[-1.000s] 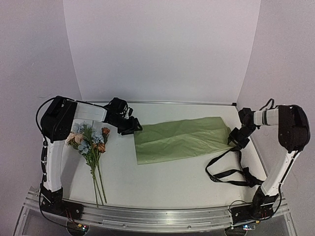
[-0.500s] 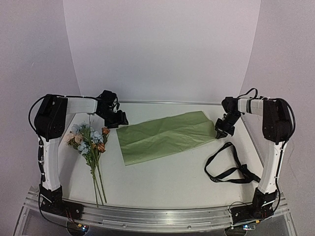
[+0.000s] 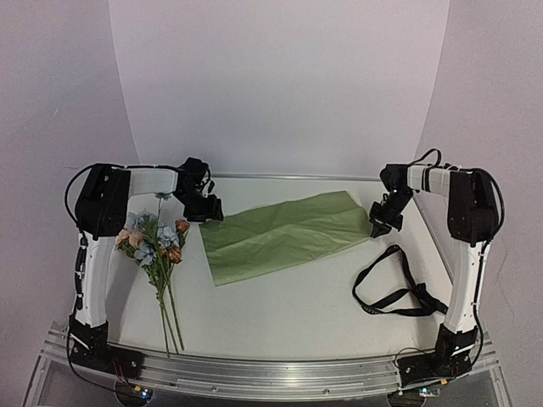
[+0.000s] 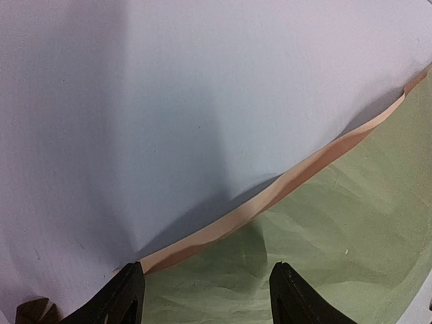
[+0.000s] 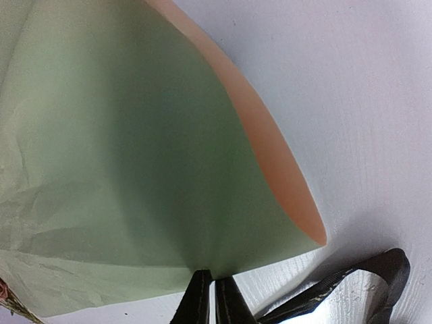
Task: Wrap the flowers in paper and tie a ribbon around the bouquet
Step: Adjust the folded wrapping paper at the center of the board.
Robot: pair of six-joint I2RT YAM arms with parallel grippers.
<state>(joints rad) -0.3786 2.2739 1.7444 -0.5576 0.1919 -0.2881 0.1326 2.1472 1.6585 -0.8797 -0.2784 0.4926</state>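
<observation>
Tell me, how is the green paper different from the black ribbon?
The paper is a wide green sheet; the ribbon is a thin black strip. The paper lies spread out; the ribbon curls in loops. The right arm's fingers pinch the paper's corner; nothing holds the ribbon. Both rest on the table.

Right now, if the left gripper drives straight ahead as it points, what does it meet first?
Likely the paper: the left gripper, open, sits over the green sheet near its tan edge. Gap to it unclear.
</observation>
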